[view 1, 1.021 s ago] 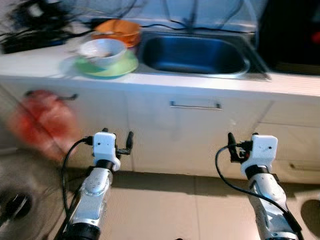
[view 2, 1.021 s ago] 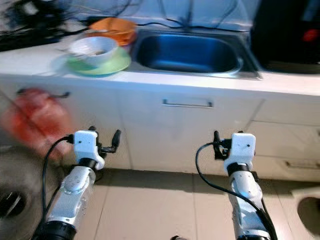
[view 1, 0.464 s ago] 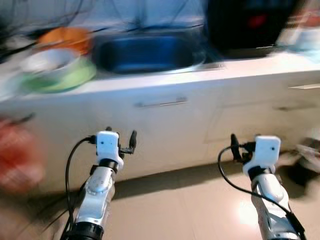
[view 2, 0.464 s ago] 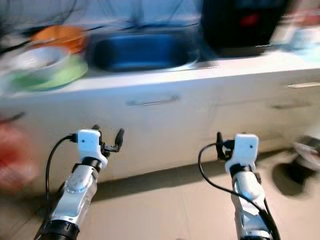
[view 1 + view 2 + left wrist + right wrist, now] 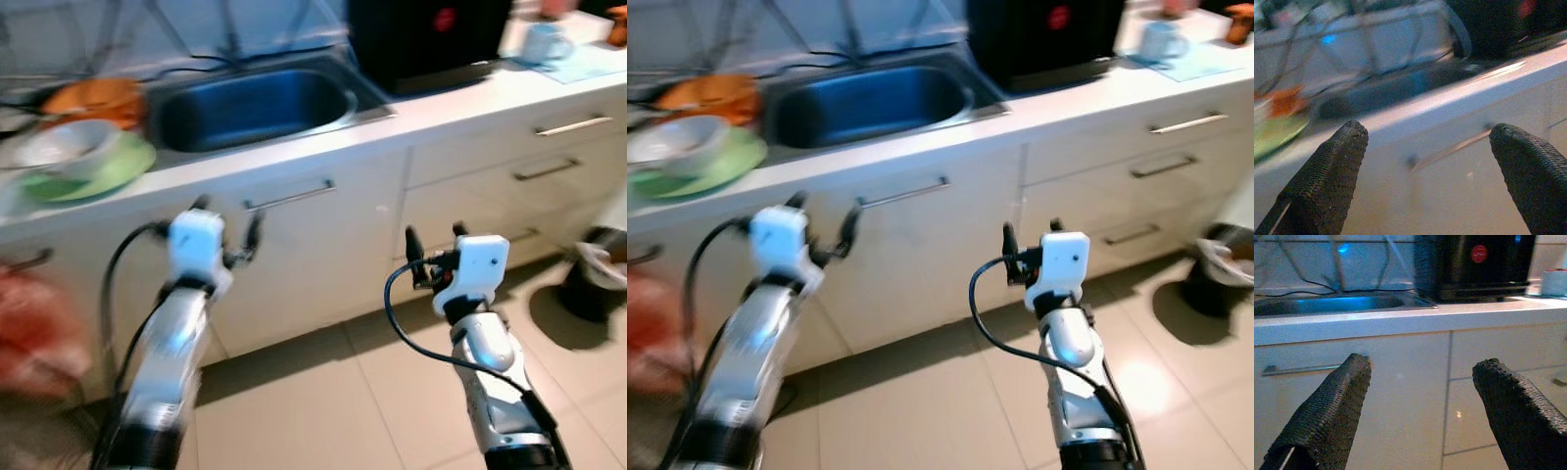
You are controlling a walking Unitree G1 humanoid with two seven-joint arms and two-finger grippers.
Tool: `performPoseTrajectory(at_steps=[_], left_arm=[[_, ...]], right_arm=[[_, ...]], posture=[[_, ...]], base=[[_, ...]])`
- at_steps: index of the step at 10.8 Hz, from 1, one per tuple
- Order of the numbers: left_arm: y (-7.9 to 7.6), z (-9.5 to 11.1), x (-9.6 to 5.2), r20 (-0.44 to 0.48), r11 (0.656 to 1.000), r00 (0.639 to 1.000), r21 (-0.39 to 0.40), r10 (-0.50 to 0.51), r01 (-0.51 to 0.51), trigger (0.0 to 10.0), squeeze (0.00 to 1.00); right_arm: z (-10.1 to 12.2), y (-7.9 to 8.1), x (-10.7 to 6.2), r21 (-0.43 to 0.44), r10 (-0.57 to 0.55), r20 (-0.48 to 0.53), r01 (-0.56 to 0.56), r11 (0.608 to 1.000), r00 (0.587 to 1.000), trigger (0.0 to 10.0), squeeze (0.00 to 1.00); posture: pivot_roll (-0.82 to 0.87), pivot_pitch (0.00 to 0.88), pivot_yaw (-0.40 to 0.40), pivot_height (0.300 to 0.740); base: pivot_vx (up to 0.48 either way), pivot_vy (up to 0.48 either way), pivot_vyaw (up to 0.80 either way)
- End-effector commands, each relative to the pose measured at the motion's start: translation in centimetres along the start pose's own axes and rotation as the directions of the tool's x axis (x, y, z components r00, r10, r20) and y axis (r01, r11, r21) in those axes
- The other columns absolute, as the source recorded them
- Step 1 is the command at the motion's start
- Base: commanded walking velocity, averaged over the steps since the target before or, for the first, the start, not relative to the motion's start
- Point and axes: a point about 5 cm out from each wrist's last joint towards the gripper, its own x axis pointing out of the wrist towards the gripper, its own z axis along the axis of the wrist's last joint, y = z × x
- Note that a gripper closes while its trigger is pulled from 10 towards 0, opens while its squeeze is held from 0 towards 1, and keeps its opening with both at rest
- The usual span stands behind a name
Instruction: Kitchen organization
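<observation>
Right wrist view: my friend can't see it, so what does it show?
Two open black fingers point at a white cabinet under a counter. A steel sink sits in the counter, with a black appliance beside it.

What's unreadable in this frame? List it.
- Red shape at the left edge of the left eye view: motion blur, cut off by the frame; can't identify it.
- Left claw and its arm: smeared by motion in both eye views.
- Bowl on the green plate: contents blurred.
- Black appliance: top cut off; red mark unreadable.
- Dark object on the floor: cropped at the right edge.
</observation>
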Motion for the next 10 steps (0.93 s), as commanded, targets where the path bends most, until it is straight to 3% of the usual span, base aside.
performPoseTrajectory(at_steps=[1,3,8,10], left_arm=[[0.7,0.3,-0.2,-0.006,0.999,0.999,0.020,0.034,-0.034,10.0,0.00],[1.7,-0.5,-0.8,-0.044,0.995,0.994,0.018,0.098,-0.097,10.0,0.00],[-0.3,0.1,0.4,0.004,0.998,0.999,-0.047,0.042,-0.042,10.0,0.00],[-0.4,0.2,0.9,0.004,0.996,0.998,-0.073,0.056,-0.055,10.0,0.00]], right_arm=[[-0.2,0.6,0.0,0.005,0.029,-0.005,-0.029,1.000,1.000,10.0,0.00],[0.4,1.7,0.9,0.009,0.075,0.017,-0.075,0.997,0.997,10.0,0.00],[1.0,1.2,1.2,0.006,0.060,0.030,-0.060,0.998,0.998,10.0,0.00],[1.3,0.9,1.4,0.009,0.055,0.039,-0.056,0.998,0.998,10.0,0.00]], posture=[[0.09,0.011,0.109,0.740],[0.09,0.012,0.082,0.740],[0.04,0.000,0.037,0.740],[0.04,0.000,0.028,0.740]], base=[[0.000,0.000,0.00],[0.000,0.000,0.21],[0.054,0.000,0.75],[0.332,0.000,0.00]])
